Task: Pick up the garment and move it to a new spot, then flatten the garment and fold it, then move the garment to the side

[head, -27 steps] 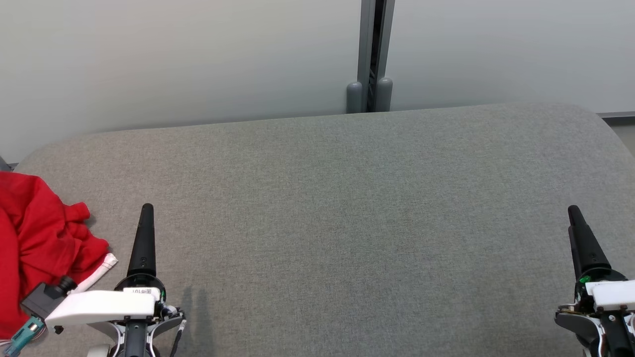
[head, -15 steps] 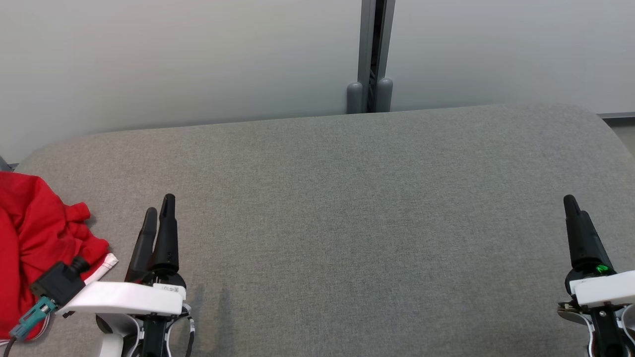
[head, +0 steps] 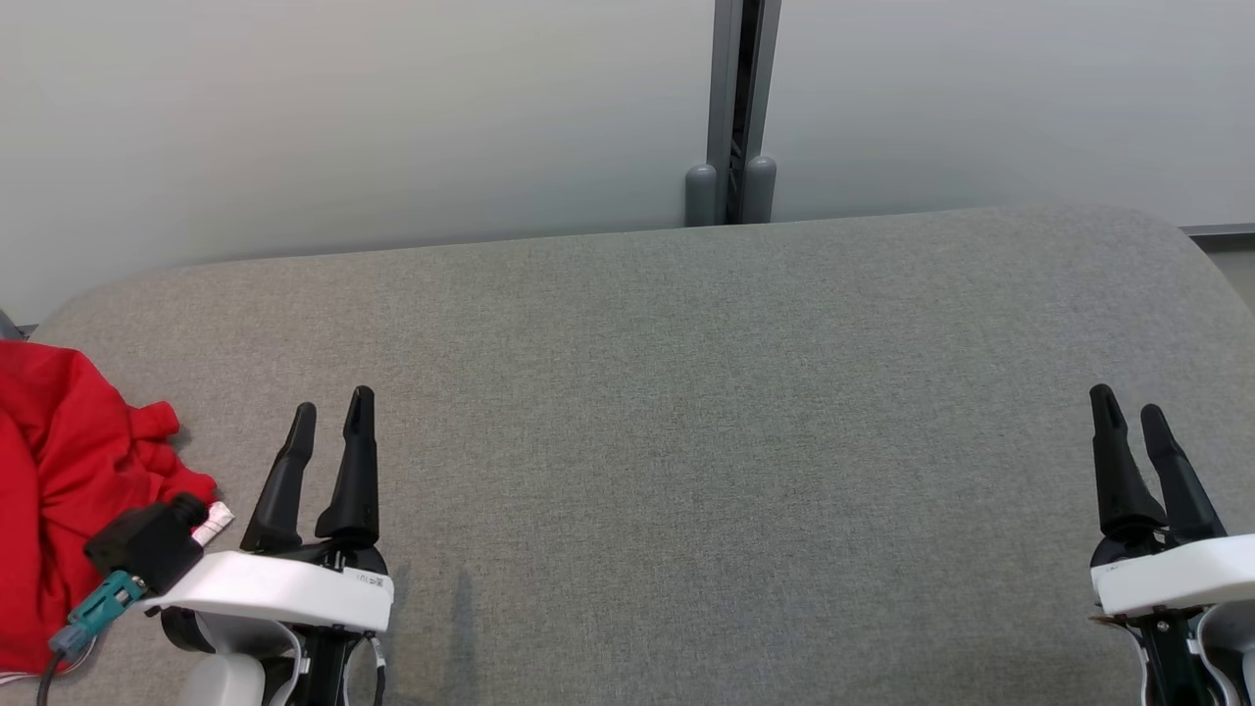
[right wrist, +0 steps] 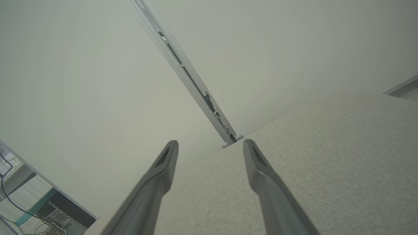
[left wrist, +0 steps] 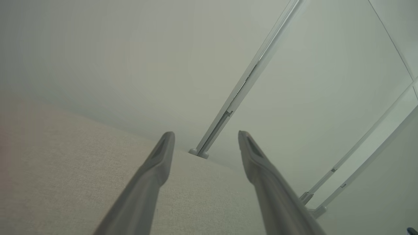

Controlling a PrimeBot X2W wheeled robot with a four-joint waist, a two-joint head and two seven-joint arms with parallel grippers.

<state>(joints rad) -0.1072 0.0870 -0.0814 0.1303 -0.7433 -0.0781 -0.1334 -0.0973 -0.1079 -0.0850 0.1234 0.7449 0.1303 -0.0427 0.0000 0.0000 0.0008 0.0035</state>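
Two pairs of dark fingers (head: 356, 461) stand spread, nothing between them. The left gripper (head: 333, 399) and right gripper (head: 1125, 399) hover well apart over the grey upholstered surface (head: 686, 392). The red garment (head: 59, 471) lies crumpled at its left edge, clear of the left gripper's fingers.

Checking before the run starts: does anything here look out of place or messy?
Only the garment: it lies crumpled in a heap at the left edge of the grey surface, cut off by the frame. The left hand and right hand are open and empty.
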